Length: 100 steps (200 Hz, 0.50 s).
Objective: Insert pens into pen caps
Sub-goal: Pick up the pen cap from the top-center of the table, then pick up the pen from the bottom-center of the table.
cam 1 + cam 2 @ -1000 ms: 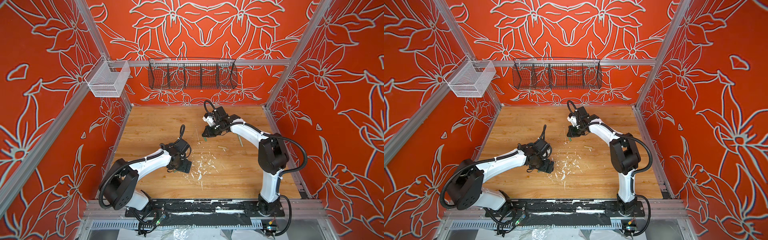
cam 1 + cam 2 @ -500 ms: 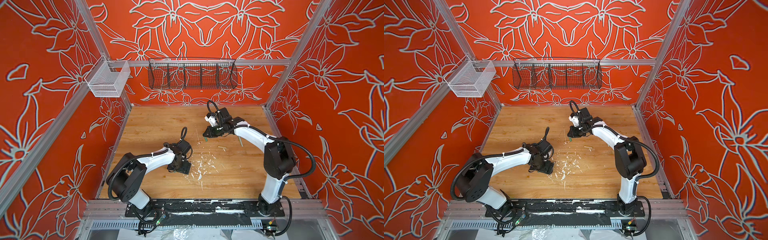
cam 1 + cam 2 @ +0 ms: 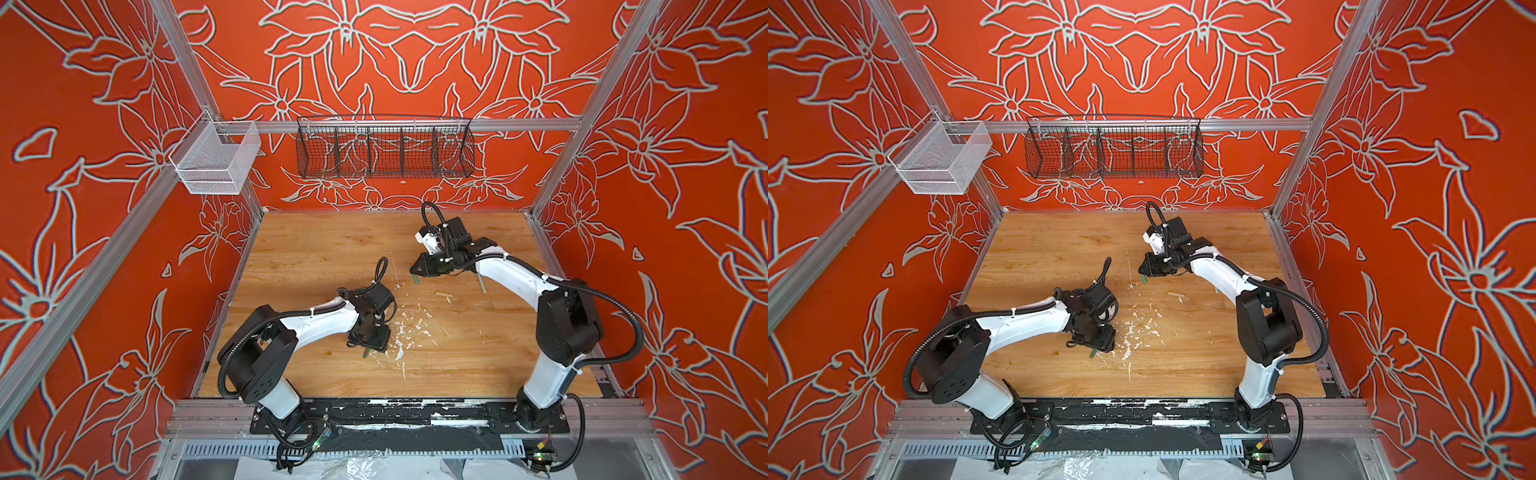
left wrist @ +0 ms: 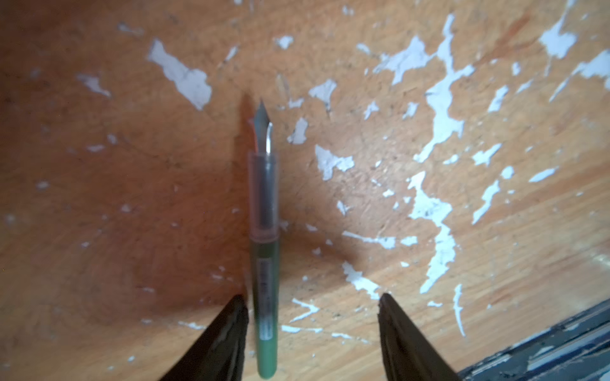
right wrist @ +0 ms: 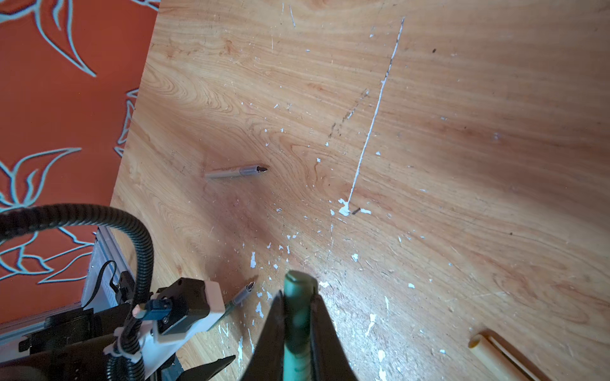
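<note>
I found the left gripper [image 4: 312, 297] open astride the green pen [image 4: 264, 264], right gripper [image 5: 298, 297] clamped on a green cap [image 5: 297, 326]; closing due next.

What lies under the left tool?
A green pen on the table, between the left tool's open fingers. In both top views the tool hides all but one end.

Bright, even light in both top views, with a bit of wide-angle bowing toward the edges. The left wrist view is soft and blurry, with shadow pooled on the surface [image 4: 99, 231] around the dark green pen [image 4: 264, 280]. The right wrist view's sharper, but the green cap [image 5: 297, 316] in the right pincer [image 5: 298, 295] is fuzzy.
</note>
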{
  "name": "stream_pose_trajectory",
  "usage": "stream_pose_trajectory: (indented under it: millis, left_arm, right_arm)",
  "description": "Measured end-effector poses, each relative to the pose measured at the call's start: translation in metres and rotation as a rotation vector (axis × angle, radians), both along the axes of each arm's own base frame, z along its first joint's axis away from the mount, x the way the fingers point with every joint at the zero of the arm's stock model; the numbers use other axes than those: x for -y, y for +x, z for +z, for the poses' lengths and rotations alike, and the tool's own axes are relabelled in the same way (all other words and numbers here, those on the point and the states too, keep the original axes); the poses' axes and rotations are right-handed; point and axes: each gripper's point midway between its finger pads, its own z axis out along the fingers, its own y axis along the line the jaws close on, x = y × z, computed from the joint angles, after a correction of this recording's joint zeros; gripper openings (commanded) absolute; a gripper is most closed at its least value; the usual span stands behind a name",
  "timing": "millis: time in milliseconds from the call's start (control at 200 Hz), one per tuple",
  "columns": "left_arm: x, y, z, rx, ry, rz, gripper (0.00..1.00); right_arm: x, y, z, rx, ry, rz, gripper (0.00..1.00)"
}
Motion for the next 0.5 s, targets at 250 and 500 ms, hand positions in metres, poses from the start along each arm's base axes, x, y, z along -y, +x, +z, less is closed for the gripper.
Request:
stream_pose_trajectory:
  millis: [250,500]
  left_arm:
    - [0.002,-0.010,-0.005,-0.011,0.047,-0.007,0.54]
    - [0.006,-0.016,-0.004,-0.002,0.063,-0.015,0.52]
  right_arm:
    - [0.010,-0.004,0.010,0.027,0.014,-0.019,0.00]
    - [0.015,-0.001,0.027,0.071,0.038,-0.037,0.00]
